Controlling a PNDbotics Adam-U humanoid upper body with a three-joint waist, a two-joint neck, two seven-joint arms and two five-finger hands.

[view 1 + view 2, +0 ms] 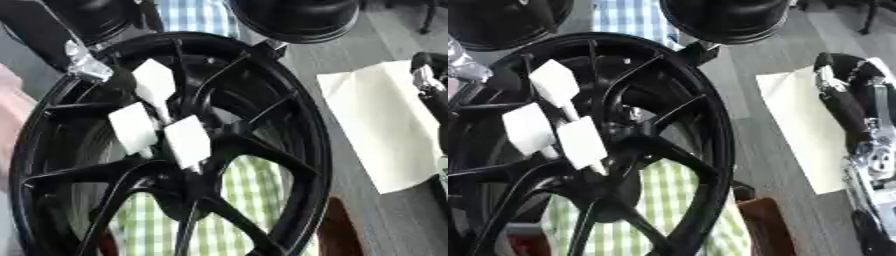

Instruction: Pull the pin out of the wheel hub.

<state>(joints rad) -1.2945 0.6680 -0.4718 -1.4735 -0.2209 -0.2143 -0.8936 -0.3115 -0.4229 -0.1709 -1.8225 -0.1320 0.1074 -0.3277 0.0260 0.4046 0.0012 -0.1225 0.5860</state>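
A large black spoked alloy wheel hub (175,150) lies flat, filling both views. A grey floor lies behind it, with a white paper sheet (385,125) to the hub's right. Three white cube-shaped blocks (188,140) cluster near the hub's centre; which one is the pin cannot be told. Both views show the black and silver right hand (868,150) beyond the sheet; whether its fingers are spread cannot be told.
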